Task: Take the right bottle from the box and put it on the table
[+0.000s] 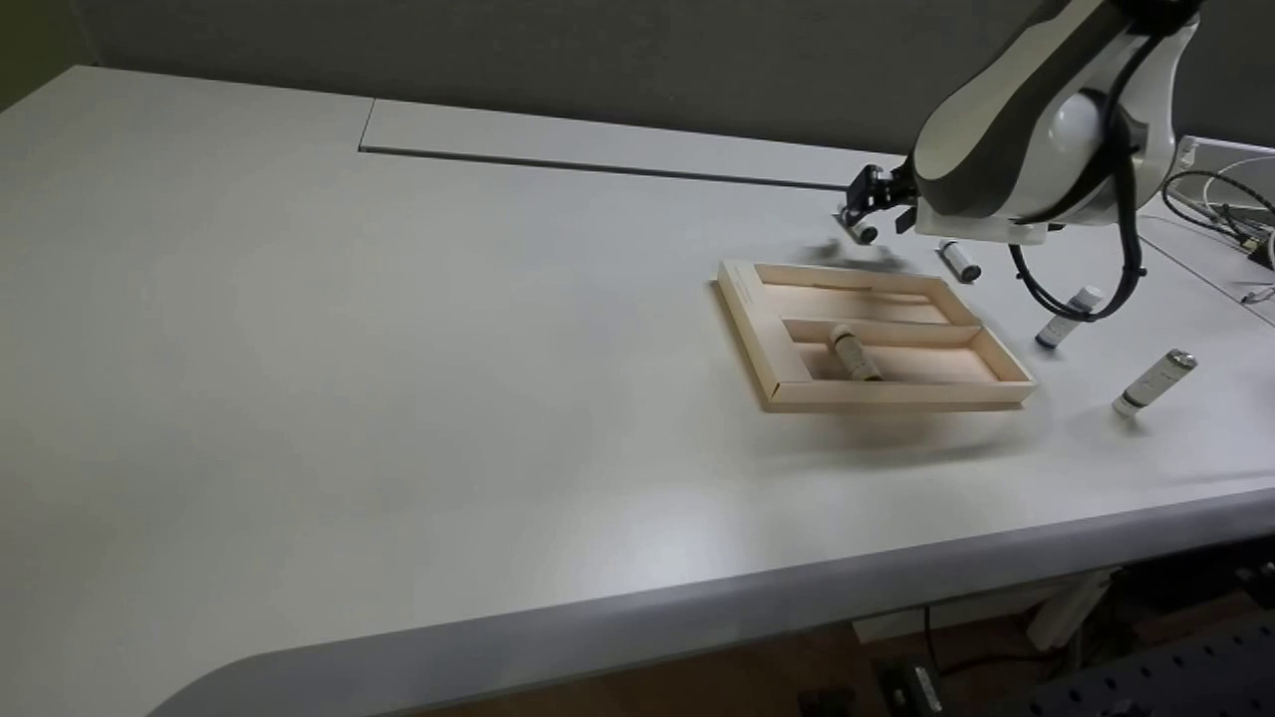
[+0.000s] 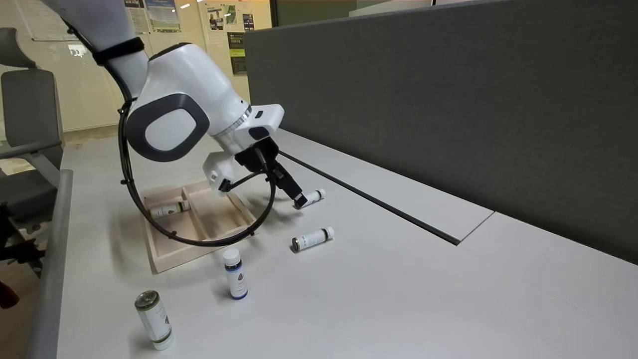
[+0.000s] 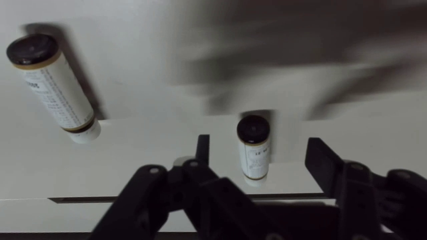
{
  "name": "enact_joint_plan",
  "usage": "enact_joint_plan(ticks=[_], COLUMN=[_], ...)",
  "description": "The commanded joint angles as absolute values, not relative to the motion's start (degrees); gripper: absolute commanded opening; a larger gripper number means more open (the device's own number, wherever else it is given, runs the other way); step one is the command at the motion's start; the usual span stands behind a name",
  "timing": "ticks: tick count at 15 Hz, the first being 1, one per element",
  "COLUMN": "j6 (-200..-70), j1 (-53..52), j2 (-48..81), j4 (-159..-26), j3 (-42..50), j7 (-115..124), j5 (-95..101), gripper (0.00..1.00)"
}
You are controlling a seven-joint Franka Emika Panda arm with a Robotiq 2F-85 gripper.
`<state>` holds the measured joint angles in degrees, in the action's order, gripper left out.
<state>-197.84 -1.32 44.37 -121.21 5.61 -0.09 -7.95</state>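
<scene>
White table [image 1: 448,349]; bottle [image 3: 255,161] lying between parted fingers [image 3: 321,163] of claw [image 3: 258,151], seemingly untouched.

1 gray chair [image 2: 31,107], 1 dark partition [image 2: 438,114], posters [image 2: 162,16].

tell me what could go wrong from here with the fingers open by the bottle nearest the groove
The open fingers appear on either side of the lying white-capped bottle in the wrist view; a sideways shift could roll it. The black cable loop passes in front of the divided wooden box in an exterior view and might catch on it, though depth is hard to judge.
</scene>
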Motion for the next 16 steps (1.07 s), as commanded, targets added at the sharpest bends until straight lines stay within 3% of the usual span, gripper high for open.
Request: enact_joint_plan(ticks=[1, 7, 16], j6=[-197.69, -196.76, -176.62], j1=[-1.25, 0.26, 10.43], j2=[43.27, 36.78, 16.18], j4=[-122.94, -130.53, -139.89], j3=[5.44, 3.54, -4.50], j7=[0.81, 0.19, -3.07], j5=[-7.30, -5.45, -0.67], gripper=[1.00, 1.00, 1.00])
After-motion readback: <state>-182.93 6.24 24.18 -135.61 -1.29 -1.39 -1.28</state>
